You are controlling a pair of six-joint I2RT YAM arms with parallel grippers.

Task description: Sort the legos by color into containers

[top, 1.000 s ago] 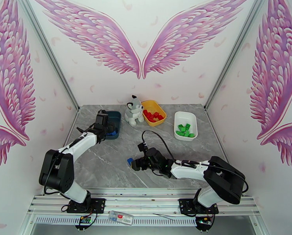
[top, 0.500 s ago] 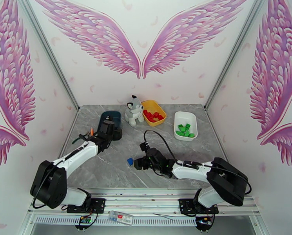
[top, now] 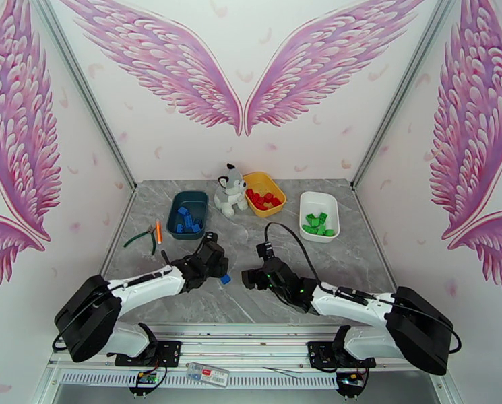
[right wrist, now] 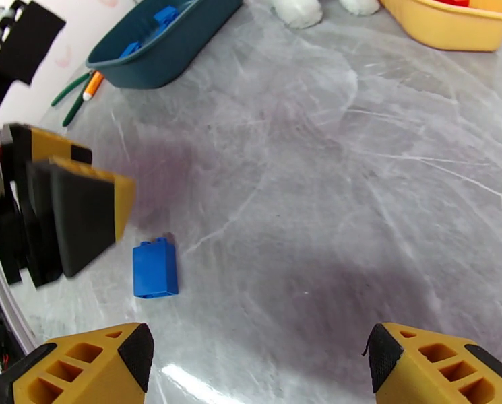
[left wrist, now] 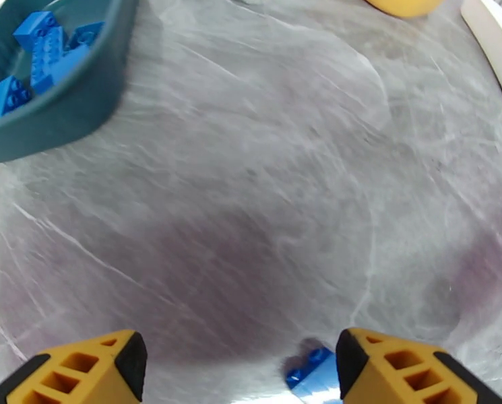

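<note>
One blue lego (top: 225, 279) lies alone on the grey table near the front middle. My left gripper (top: 217, 266) hovers just left of it, open; in the left wrist view the lego (left wrist: 310, 370) sits between the fingers, close to the right fingertip (left wrist: 392, 365). My right gripper (top: 248, 278) stands open to the lego's right, apart from it. The right wrist view has the lego (right wrist: 155, 267) beside the left gripper's fingers (right wrist: 82, 217). The teal container (top: 188, 215) holds blue legos, the yellow container (top: 275, 205) red ones, and the white container (top: 318, 236) green ones.
A plush husky (top: 230, 190) sits between the teal and yellow containers. Green pliers (top: 147, 235) and an orange tool lie near the table's left edge. Bare marble table (top: 331, 264) stretches between the arms and the containers.
The left arm swung from over the teal container down to the lone blue lego and opened wider. The right gripper backed off to the right of the lego and opened.
</note>
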